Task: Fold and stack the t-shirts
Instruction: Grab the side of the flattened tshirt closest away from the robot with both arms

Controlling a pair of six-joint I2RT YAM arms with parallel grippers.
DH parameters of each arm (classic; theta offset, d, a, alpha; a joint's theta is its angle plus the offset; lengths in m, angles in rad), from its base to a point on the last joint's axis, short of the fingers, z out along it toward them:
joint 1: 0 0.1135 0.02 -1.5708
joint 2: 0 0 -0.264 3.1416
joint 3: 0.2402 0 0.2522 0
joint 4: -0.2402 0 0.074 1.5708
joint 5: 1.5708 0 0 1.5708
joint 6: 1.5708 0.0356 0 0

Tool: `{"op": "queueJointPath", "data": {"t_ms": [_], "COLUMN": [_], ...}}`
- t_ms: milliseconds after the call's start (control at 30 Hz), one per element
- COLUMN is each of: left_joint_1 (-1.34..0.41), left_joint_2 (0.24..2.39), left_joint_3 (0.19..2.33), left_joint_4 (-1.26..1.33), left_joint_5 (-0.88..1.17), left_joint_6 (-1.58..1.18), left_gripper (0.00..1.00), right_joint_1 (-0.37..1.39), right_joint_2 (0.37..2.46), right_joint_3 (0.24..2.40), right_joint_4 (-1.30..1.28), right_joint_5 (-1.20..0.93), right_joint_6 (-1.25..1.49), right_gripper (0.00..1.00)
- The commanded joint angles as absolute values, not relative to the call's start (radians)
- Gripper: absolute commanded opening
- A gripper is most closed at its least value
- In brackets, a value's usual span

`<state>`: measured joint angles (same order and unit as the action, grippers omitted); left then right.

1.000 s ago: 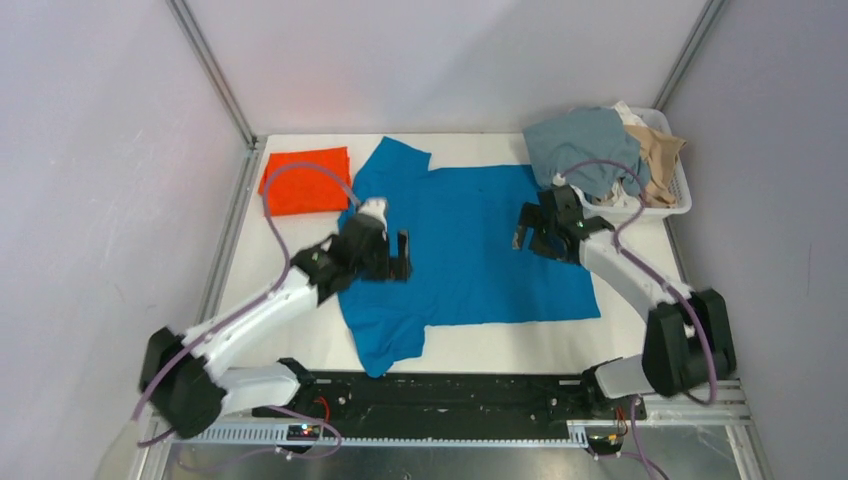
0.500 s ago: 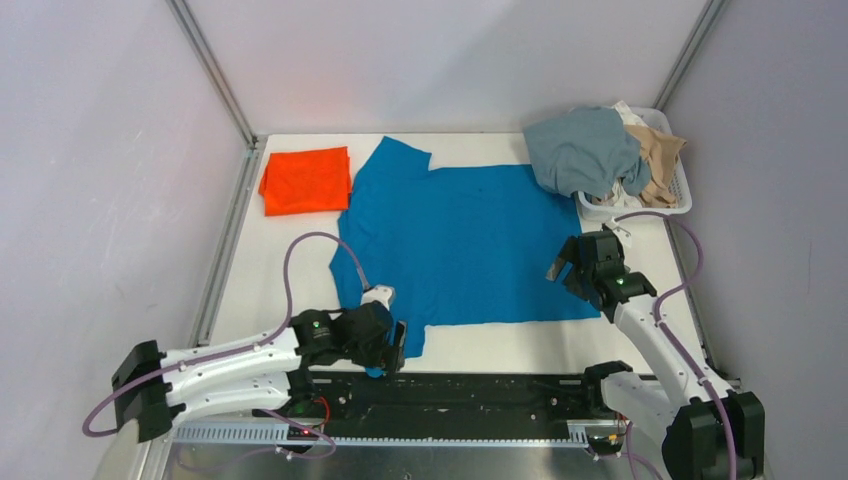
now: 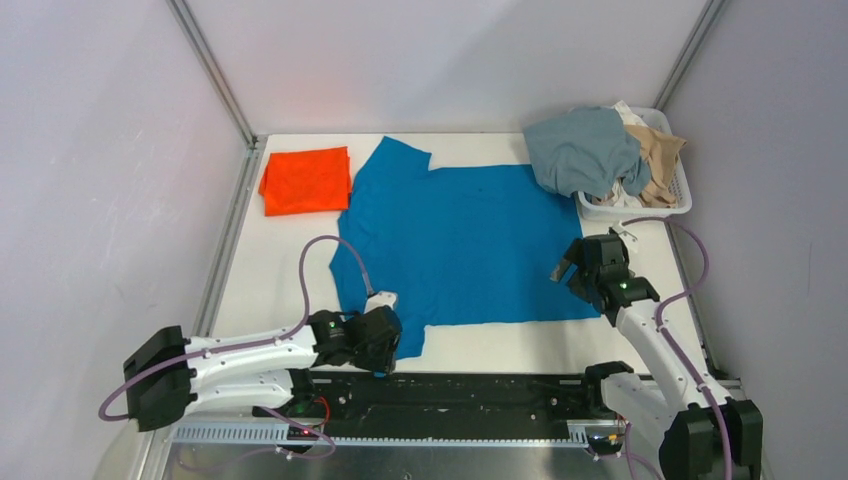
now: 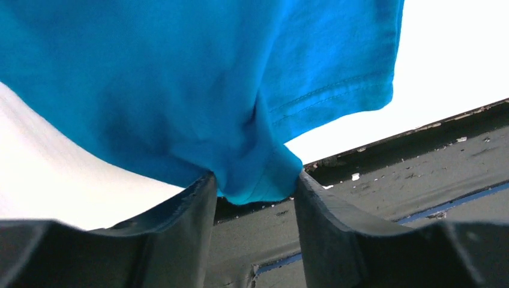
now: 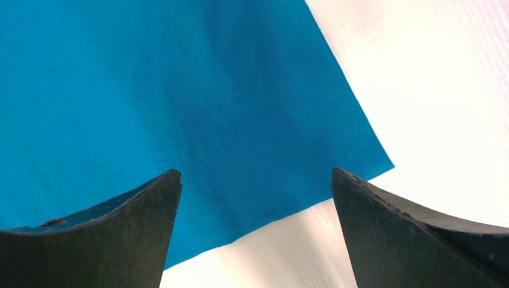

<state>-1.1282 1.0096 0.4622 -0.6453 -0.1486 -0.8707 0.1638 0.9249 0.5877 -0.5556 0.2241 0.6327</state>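
Top view: bright, even, diffuse light from overhead, hardly any shadows, colours strong, sharp corner to corner. Wrist views: white surface [image 5: 456, 90] blown out to glare, no texture left, esp. at right. Shirt [image 4: 180, 90] evenly lit, hem stitching crisp. Pincer fingers [image 4: 180, 240] v. dark, close to lens, slightly soft, w/ wide-angle stretch.

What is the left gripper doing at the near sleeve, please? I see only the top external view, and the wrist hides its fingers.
Observer: The left wrist view shows the left gripper closing on a bunched fold of the blue t-shirt, at its sleeve.
Operator: Thank you. Is the right gripper closing on cloth too?
Observer: No. The right wrist view shows the right gripper open, jaws wide apart over the shirt's hem near its corner, nothing pinched.
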Motion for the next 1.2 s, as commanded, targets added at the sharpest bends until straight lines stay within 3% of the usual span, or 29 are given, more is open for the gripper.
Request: {"op": "queueJointPath", "data": {"t_ms": [0, 33, 100, 233, 667, 867, 1167], "left_joint_1": [-1.135, -1.135, -1.135, -1.136, -1.135, -1.118, -1.053], "left_joint_2": [1.067, 1.073, 1.082, 1.066, 0.995, 1.001, 0.964], "left_joint_3": [0.456, 0.459, 0.469, 0.496, 0.581, 0.635, 0.665], "left_joint_4": [-0.617, -0.617, -0.621, -0.64, -0.688, -0.688, -0.69], "left_joint_5": [-0.182, -0.186, -0.199, -0.2, -0.195, -0.228, -0.215], "left_joint_6": [-0.886, -0.884, -0.876, -0.849, -0.76, -0.73, -0.704], "left_gripper": [0.43, 0.31, 0.18, 0.02, 0.0, 0.0, 0.0], "right_joint_1": [0.148, 0.142, 0.134, 0.121, 0.082, 0.07, 0.064], "right_joint_2": [0.884, 0.878, 0.859, 0.816, 0.792, 0.849, 0.844], "right_joint_3": [0.579, 0.573, 0.565, 0.543, 0.356, 0.323, 0.325], "right_joint_4": [-0.543, -0.551, -0.57, -0.613, -0.509, -0.422, -0.44], "right_joint_5": [0.245, 0.249, 0.254, 0.269, 0.212, 0.197, 0.201], "right_joint_6": [0.661, 0.669, 0.684, 0.715, 0.774, 0.795, 0.798], "right_gripper": [1.0, 1.0, 1.0, 0.98, 0.74, 0.55, 0.12]}}
